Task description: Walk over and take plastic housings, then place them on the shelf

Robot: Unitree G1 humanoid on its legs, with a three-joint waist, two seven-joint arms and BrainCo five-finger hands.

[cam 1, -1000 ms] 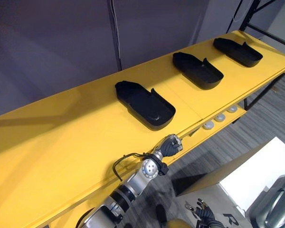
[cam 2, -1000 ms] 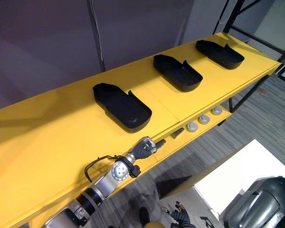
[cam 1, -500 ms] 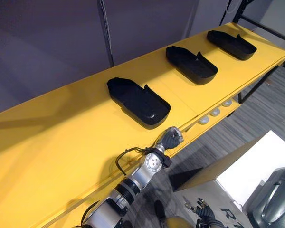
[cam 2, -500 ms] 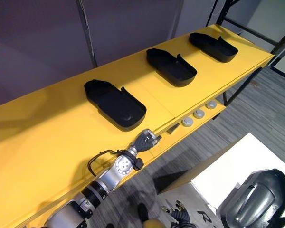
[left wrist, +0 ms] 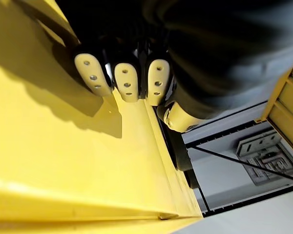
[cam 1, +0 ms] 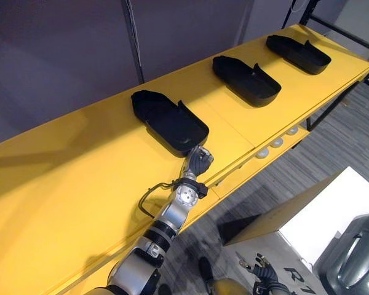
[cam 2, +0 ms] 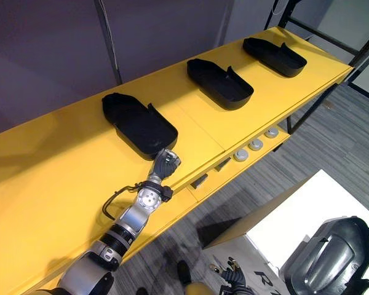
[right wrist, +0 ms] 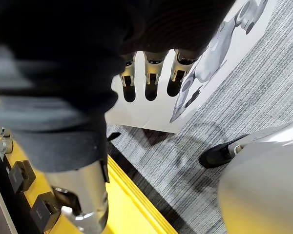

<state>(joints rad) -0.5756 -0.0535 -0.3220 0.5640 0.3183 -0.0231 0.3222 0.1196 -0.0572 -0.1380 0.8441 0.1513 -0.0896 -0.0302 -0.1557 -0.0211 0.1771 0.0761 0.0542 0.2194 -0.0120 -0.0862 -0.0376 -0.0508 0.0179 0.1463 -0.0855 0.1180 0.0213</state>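
Three black plastic housings lie in a row on the yellow shelf top (cam 1: 61,178): the nearest (cam 1: 169,120), a middle one (cam 1: 245,80) and the farthest (cam 1: 297,53). My left hand (cam 1: 198,161) rests on the shelf top just before the near end of the nearest housing. Its fingers (left wrist: 127,80) are curled and hold nothing. I cannot tell whether it touches the housing. My right hand (cam 1: 261,273) hangs low beside me, with its fingers (right wrist: 151,78) relaxed and half bent above the floor.
A lower yellow shelf carries round grey parts (cam 1: 275,142) under the front edge. A white box (cam 1: 332,215) stands on the grey floor at the right, with a dark grey housing (cam 2: 329,258) on it. A dark wall runs behind the shelf.
My left hand has risen from the shelf's front edge onto the shelf top, up to the near end of the nearest housing. The camera has shifted slightly.
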